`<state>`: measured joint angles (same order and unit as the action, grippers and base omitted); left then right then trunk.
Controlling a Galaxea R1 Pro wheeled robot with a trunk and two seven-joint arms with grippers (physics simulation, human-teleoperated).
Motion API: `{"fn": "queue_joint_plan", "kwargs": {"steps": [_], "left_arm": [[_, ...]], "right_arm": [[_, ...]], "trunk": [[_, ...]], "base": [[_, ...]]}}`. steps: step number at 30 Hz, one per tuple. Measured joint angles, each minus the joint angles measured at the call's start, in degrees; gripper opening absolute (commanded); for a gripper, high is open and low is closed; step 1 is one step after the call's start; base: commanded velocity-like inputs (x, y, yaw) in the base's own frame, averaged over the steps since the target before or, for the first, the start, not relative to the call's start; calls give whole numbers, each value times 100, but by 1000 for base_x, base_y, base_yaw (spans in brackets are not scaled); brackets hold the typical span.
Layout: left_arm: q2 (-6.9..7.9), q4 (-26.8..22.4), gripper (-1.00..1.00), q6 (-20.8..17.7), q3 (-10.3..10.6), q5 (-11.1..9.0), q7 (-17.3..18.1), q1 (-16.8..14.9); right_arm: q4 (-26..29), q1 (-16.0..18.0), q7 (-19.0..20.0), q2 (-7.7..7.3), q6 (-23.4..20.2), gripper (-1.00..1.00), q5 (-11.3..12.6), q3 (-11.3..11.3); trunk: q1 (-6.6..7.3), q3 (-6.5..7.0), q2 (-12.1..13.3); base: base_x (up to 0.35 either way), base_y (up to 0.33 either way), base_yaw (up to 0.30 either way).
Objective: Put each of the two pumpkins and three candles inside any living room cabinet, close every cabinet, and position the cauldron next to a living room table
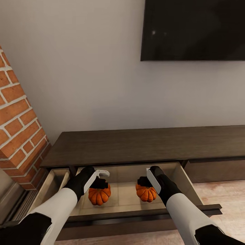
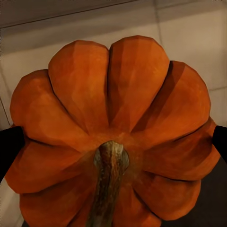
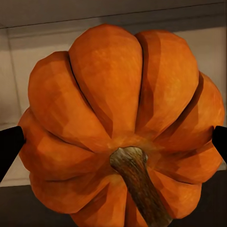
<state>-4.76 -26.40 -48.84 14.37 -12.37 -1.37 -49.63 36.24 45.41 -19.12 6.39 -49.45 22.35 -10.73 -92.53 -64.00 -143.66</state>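
The long dark-brown cabinet [image 1: 143,144] stands against the wall with its middle drawer [image 1: 136,215] pulled out, pale inside. Two ribbed orange pumpkins are inside that drawer. My left gripper [image 1: 99,184] is shut on the left pumpkin [image 1: 99,195] from above. My right gripper [image 1: 144,182] is shut on the right pumpkin [image 1: 146,193] in the same way. In the left wrist view the pumpkin [image 2: 113,113] sits between black fingertips [image 2: 8,146], stem toward the camera. The right wrist view has the other pumpkin [image 3: 118,113] pressed between its fingertips [image 3: 9,144]. I cannot tell whether either pumpkin rests on the drawer floor.
A brick column [image 1: 17,129] rises at the left, close to my left arm. A narrower drawer [image 1: 51,187] stands open beside it. A dark TV [image 1: 194,30] hangs on the wall above. The cabinet's right front [image 1: 214,170] is closed, with wood floor [image 1: 226,200] before it.
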Motion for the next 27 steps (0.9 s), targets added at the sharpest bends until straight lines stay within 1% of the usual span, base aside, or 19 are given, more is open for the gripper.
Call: {"fn": "queue_joint_plan", "kwargs": {"steps": [7, 16, 22, 27], "left_arm": [[-2, -6, -100, 7, 0, 2, 3, 7], [-3, -7, -100, 8, 1, 0, 10, 10], [-3, -13, -100, 17, 0, 2, 10, 8], [-6, -15, -100, 68, 1, 0, 13, 10]], "right_arm": [[0, 0, 1, -2, 0, -100, 5, 3], [-1, -1, 0, -3, -2, -100, 5, 4], [0, 0, 0, -3, 0, -100, 4, 4], [-1, -1, 0, -3, -2, -100, 4, 4]], "trunk": [[0, 0, 0], [-24, -199, -11], [-23, -200, -12], [-37, -310, -18]], "base": [[0, 0, 0], [0, 0, 0], [0, 0, 0], [0, 0, 0]]}}
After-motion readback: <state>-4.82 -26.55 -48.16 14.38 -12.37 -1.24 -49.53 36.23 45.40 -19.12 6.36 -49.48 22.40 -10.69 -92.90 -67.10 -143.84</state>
